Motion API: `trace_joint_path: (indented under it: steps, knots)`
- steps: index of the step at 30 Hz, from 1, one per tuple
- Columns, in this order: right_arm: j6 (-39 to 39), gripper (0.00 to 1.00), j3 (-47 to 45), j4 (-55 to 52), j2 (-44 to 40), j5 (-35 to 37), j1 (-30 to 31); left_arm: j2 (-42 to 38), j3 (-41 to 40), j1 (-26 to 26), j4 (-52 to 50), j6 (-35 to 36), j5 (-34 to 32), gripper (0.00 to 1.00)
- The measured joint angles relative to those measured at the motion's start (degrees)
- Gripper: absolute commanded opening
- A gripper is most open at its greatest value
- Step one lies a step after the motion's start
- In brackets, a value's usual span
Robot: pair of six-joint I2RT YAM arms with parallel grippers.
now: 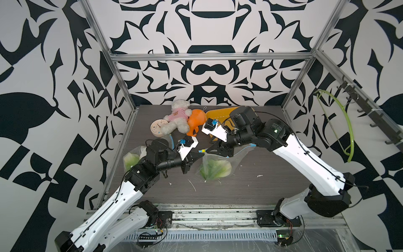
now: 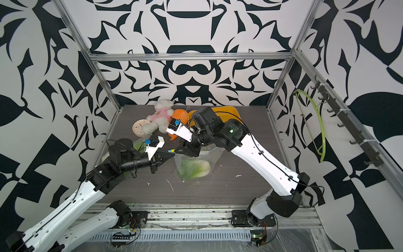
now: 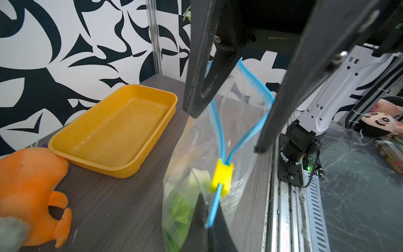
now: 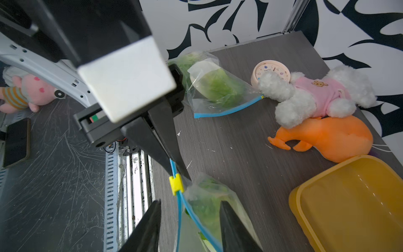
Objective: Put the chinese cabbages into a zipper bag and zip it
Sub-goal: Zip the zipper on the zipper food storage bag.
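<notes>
Clear plastic zipper bag, centre, mouth unsealed, one chinese cabbage lodged inside. Blue track end is pinched in the fully closed left gripper, beside the yellow slider. Right gripper is held part-open astride the mouth, empty. Slider best nipped squarely and drawn rightward against the left's hold. Second bagged cabbage is seen at left

A green cabbage lies in the clear zipper bag, mouth apparently part open, yellow slider at one end
</notes>
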Motion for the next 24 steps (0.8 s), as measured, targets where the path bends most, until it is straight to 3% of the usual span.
trace_joint_path:
  steps: [14, 18, 24]
  knots:
    - [-2.05, 0.41, 1.77, 0.44, 3.23, -3.06, 0.52, -0.02, 0.96, 0.0, -0.5, 0.39, -0.24, 0.0]
    - [-2.34, 0.31, 1.75, 0.46, 3.45, -3.06, 0.52, -0.11, 1.09, 0.0, -0.5, 0.37, -0.24, 0.0]
    - [-2.69, 0.26, 1.66, 1.03, 3.41, -2.97, 0.52, -0.11, 1.16, 0.0, -0.5, 0.37, -0.35, 0.0]
